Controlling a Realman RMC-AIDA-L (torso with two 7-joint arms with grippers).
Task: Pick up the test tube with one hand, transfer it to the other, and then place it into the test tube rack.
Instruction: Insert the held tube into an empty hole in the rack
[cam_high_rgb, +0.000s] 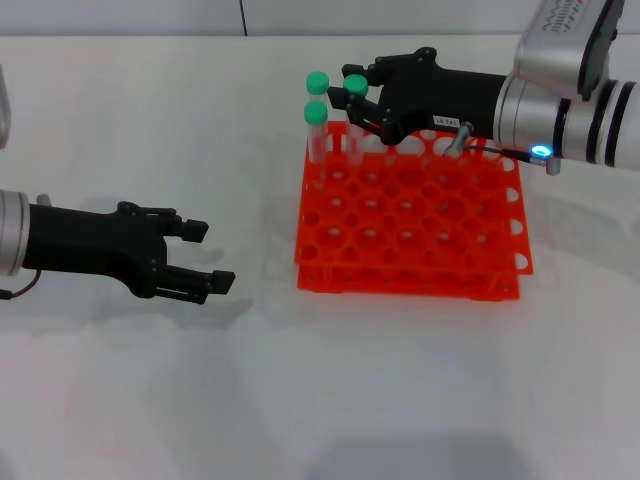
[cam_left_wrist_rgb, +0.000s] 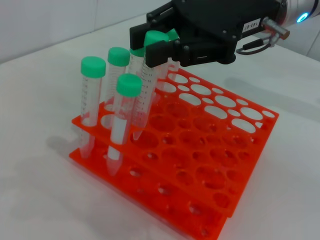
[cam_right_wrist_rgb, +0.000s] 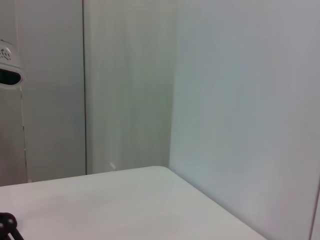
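Two black grippers show in the head view: the right gripper (cam_high_rgb: 350, 103) reaches over the far-left corner of the orange-red test tube rack (cam_high_rgb: 410, 215), its jaws closed on a green-capped test tube (cam_high_rgb: 354, 120) held just above the rack's top plate, while the left gripper (cam_high_rgb: 208, 256) hovers over the white desk (cam_high_rgb: 320, 400) well left of the rack, jaws open and empty. In the left wrist view, the right gripper (cam_left_wrist_rgb: 154, 42) clasps the test tube (cam_left_wrist_rgb: 145, 90) just below its cap, five other green-capped tubes (cam_left_wrist_rgb: 91, 100) beside it. The right wrist view shows desk, walls, a white device at the left edge and a bit of black gripper.
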